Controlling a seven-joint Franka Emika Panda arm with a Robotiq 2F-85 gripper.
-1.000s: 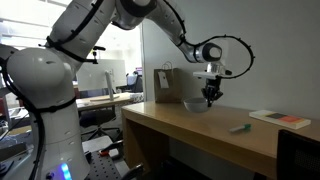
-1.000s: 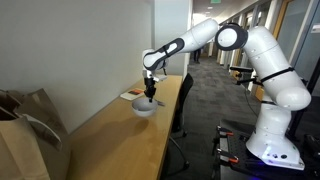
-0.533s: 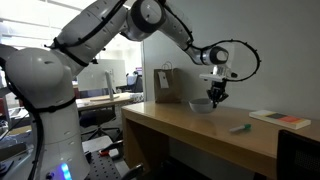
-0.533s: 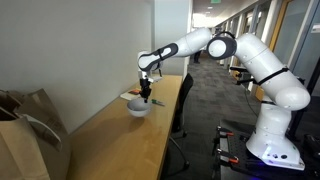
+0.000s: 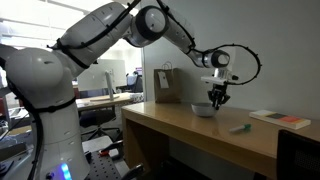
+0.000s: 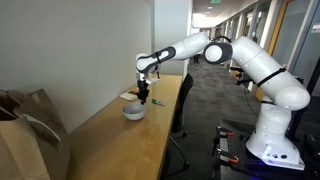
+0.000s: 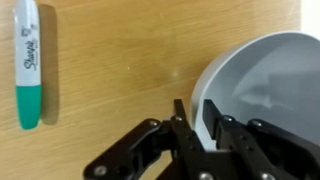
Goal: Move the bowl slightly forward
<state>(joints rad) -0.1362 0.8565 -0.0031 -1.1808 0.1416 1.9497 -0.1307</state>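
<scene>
The black robot gripper [image 7: 200, 118] is letting go of the small shallow round white bowl [image 7: 262, 85] at its rim, jaws opening with one finger inside the wall and one outside. The bowl is sitting on the light wooden bench [image 7: 120, 50]. A green-and-white marker pen [image 7: 28, 65] is lying apart from the bowl.

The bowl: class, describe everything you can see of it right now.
The bowl is small, round, shallow, plain white-grey and smooth, seemingly empty. It sits upright on the wooden table. The gripper is opening around its rim, one finger inside, one outside. A green marker lies apart from it.
</scene>
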